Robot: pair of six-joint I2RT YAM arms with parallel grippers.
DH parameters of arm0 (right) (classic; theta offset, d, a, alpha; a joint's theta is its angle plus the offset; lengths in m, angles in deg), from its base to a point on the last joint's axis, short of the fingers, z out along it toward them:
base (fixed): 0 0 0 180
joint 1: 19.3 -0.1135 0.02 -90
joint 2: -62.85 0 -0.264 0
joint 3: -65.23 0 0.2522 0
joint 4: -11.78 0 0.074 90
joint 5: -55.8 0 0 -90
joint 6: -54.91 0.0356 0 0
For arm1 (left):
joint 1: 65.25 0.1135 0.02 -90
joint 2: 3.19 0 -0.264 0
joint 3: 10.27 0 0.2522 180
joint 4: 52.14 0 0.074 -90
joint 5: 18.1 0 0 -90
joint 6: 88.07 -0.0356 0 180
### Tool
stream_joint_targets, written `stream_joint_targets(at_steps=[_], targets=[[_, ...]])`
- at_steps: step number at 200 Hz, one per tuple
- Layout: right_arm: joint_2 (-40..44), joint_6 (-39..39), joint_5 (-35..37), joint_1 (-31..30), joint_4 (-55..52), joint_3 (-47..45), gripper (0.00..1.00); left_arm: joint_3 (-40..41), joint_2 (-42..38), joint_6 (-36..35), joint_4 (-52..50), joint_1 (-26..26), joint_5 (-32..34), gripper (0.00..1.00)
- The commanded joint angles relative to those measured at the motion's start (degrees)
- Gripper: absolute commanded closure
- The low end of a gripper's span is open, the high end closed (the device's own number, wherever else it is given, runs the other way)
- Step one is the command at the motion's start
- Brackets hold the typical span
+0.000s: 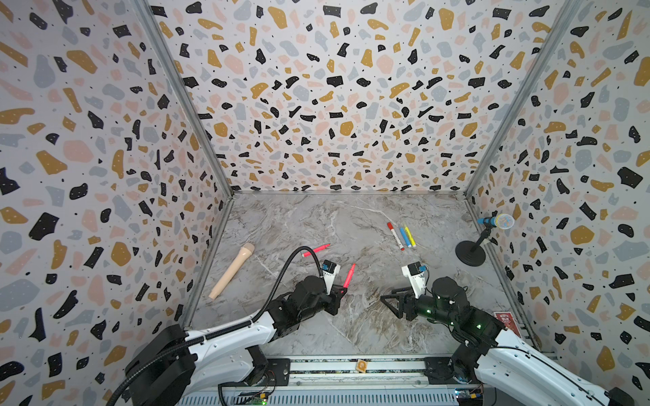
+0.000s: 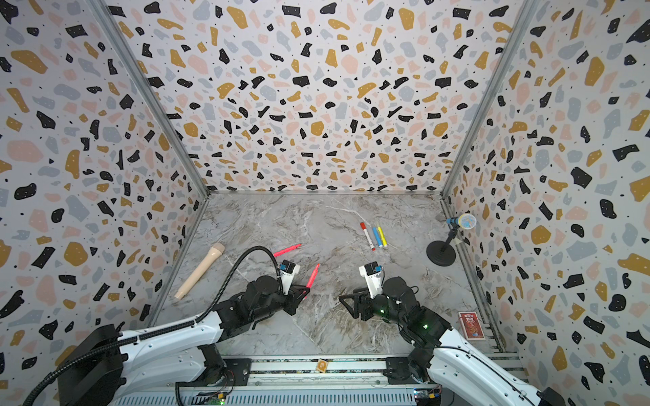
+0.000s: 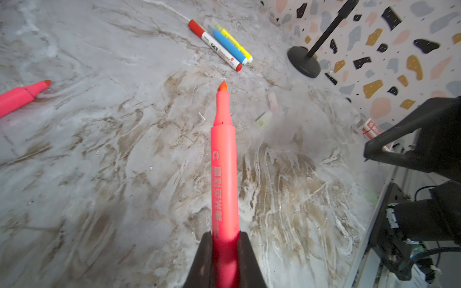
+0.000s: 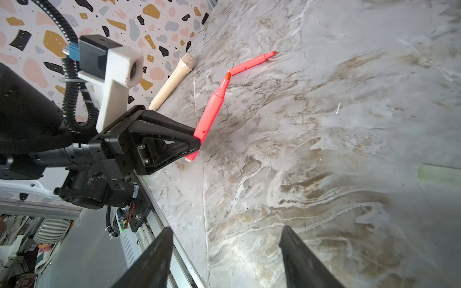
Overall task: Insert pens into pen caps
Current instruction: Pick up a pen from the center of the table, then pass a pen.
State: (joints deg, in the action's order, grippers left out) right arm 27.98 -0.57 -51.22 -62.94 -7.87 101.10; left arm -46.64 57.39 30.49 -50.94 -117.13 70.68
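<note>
Well, the pink pen [image 3: 224,162] is up off the table [image 1: 316,218]. Its back end is pinched tight between the two black fingers of the left gripper [image 3: 225,246]. Its orange tip is bare and points away from the arm, toward the back wall.

I think this pen is light and stiff, made of hard, smooth plastic. It is round, so it could turn or slide in the grip if the tip gets pushed hard. A hold nearer the middle would make it wobble less. The soft tip should not get bumped.

A pale pink cap [image 3: 272,101] and a pale green cap [image 3: 264,119] lie flat on the table, close to each other. They are blurry. They look tiny and very light, so they may roll or skid away. It seems best to pinch one across its sides and keep its open mouth free.

The right gripper [image 4: 227,229] faces the left one. Its fingers are spread apart with nothing between them.

A second pink pen [image 1: 316,250] lies flat farther back. A white pen with red ends [image 1: 396,236], a blue pen [image 1: 404,237] and a yellow pen [image 1: 409,235] lie side by side, farther back on the right. A beige stick [image 1: 232,270] lies by the left wall. A blue microphone [image 1: 499,221] stands by the right wall.
</note>
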Motion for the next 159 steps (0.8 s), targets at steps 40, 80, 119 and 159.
stream_joint_targets(at_steps=[40, 80, 119, 159], targets=[[-6.05, -0.62, -6.11, -0.13, 13.91, -1.23, 0.28, 3.29, -5.56, 5.85, 6.36, -5.10, 4.41, 0.96], [-10.61, 1.16, -8.87, 0.13, 21.69, -0.37, 0.28, 4.42, -10.19, 8.18, 7.81, -6.13, 5.34, 0.96], [-16.87, 1.10, -11.21, 0.32, 25.47, 2.62, 0.28, 4.19, -10.72, 7.67, 9.20, -6.32, 4.49, 0.96], [-21.36, 2.13, -14.01, 0.57, 31.58, 4.63, 0.29, 4.81, -10.23, 7.03, 12.26, -6.31, 3.42, 0.96]])
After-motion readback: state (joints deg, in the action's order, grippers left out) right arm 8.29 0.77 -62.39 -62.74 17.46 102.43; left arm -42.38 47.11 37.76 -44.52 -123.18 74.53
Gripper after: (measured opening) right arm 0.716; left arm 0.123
